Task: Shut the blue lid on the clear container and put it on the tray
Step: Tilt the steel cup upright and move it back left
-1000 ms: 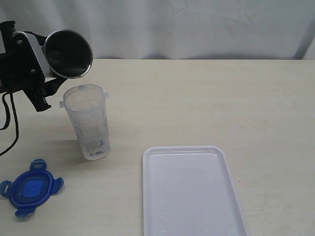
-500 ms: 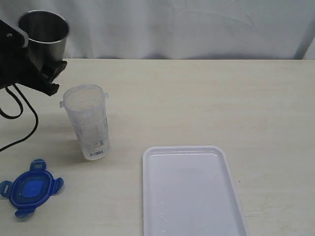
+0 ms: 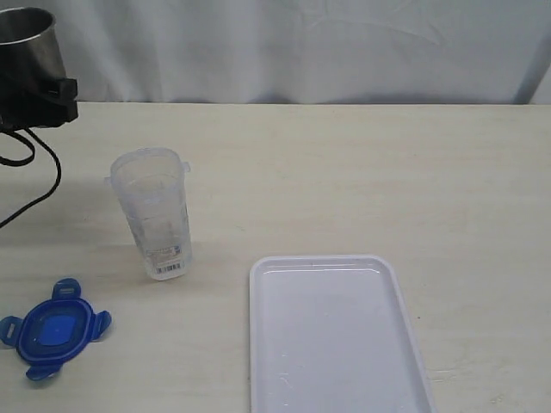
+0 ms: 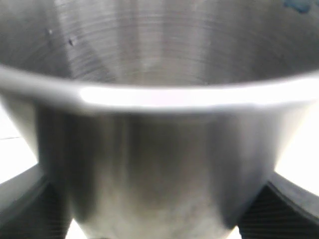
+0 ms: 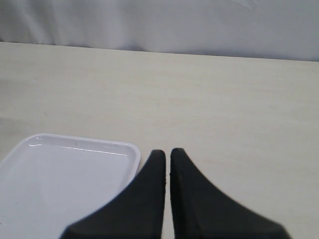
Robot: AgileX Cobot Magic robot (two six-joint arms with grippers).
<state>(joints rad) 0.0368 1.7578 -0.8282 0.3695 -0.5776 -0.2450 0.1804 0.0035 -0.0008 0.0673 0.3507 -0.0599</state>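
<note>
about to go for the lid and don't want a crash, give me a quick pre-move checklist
1. left gripper free: not ok, it holds the steel cup.
2. clear container upright, mouth open: ok.
3. blue lid flat on the table, apart from the container: ok.
4. tray has room: ok.
5. right gripper open for a grasp: not ok, jaws shut, nothing held.
6. Anything inside the container: cannot tell.

Brushed steel cup [image 4: 149, 159], glossy plastic tray [image 3: 336, 344]
</note>
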